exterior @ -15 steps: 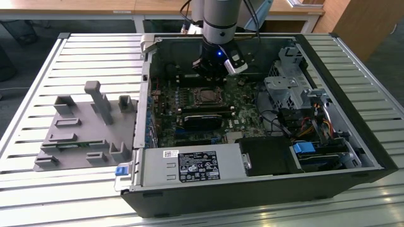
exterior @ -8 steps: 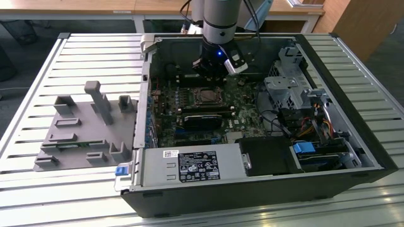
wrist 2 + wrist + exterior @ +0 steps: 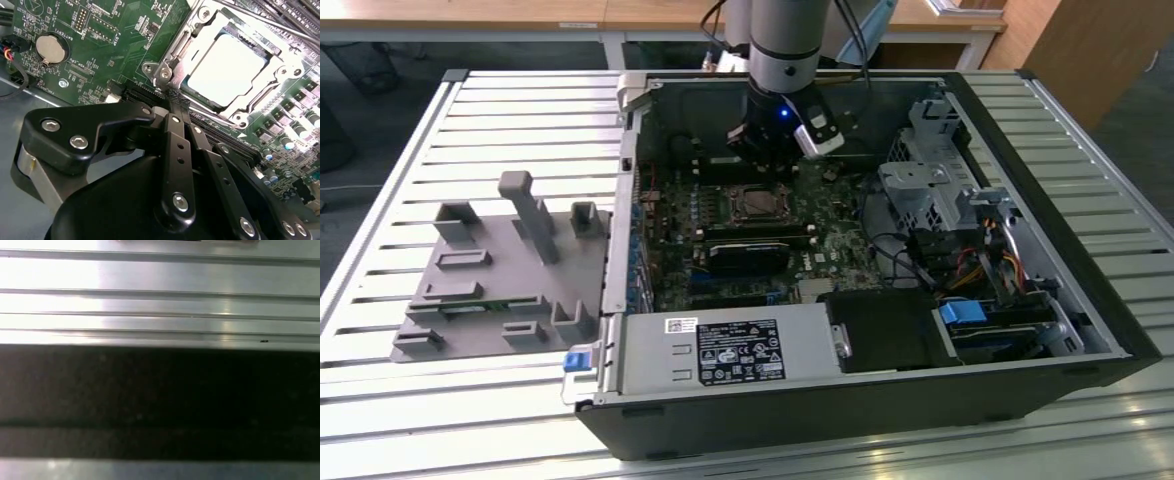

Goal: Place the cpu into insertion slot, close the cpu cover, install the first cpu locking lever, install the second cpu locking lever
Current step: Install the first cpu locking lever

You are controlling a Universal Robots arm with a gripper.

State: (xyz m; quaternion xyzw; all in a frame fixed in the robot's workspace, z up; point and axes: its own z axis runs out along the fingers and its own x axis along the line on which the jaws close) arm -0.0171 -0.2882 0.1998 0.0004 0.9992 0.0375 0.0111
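Observation:
The cpu (image 3: 226, 67), a bright silver square, lies in the insertion slot (image 3: 754, 203) on the green board. The cpu cover (image 3: 197, 37), a silvery frame, lies flat around it. My gripper (image 3: 175, 99) has its two black fingers (image 3: 176, 145) pressed together with nothing visible between them. Their tip sits at the socket's corner, right beside the hooked end of a locking lever (image 3: 163, 74). In the exterior view the gripper (image 3: 767, 150) hangs inside the open computer case, just behind the socket.
The case (image 3: 1014, 120) lies open on a slatted metal table (image 3: 520, 120), with a power supply (image 3: 720, 350) at the front and drive cage (image 3: 927, 190) at the exterior view's right. A grey fixture (image 3: 494, 270) stands outside. A coin battery (image 3: 51, 47) sits on the board.

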